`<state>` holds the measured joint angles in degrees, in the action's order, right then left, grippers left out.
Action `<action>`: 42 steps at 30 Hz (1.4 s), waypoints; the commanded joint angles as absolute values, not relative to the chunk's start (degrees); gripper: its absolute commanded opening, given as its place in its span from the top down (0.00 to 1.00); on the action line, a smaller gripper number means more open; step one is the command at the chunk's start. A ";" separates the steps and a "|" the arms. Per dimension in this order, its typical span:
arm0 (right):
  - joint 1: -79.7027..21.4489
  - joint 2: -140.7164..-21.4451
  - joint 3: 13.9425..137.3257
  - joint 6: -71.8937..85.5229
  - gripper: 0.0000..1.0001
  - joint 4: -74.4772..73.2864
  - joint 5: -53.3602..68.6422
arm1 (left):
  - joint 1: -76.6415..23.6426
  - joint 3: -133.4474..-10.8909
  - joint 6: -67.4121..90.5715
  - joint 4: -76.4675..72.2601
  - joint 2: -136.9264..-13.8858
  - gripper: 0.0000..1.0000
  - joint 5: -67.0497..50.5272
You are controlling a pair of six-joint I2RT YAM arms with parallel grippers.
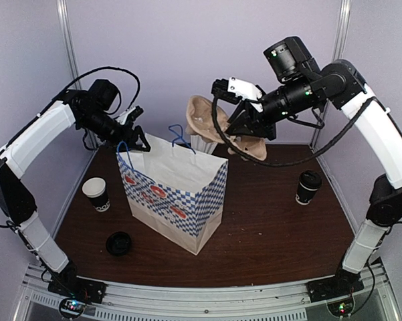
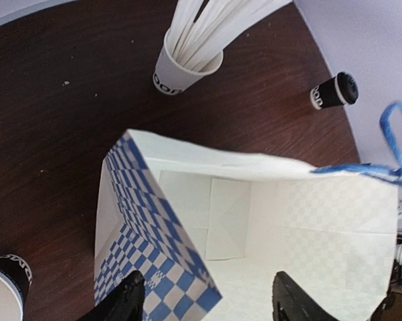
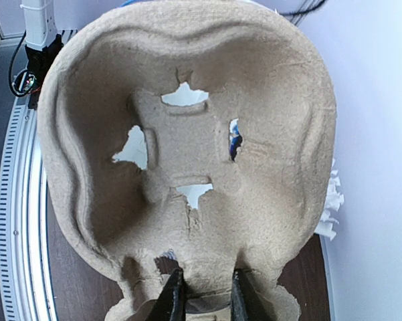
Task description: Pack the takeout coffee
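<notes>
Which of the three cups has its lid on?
The black cup on the right of the table; the white-rimmed cup left of the bag is open, and the white cup holds straws.

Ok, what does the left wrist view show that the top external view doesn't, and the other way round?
Only left wrist: the inside of the paper bag, nothing on its visible floor, and the white cup of straws unobstructed. Only top external: the right gripper shut on the pulp cup carrier behind the bag, and a loose black lid. Both: the bag, the lidded takeout coffee, the lidless cup.
</notes>
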<state>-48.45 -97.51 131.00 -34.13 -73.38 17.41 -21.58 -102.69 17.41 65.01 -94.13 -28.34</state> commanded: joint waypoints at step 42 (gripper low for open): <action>-60.82 -97.71 114.08 -26.81 0.80 -68.92 5.18 | -42.30 -77.28 60.37 31.84 -75.63 1.00 -18.76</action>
<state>-60.51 -101.62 117.40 -27.77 -68.42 7.99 -40.40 -76.95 55.79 38.57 -78.13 -22.59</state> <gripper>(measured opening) 0.200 0.009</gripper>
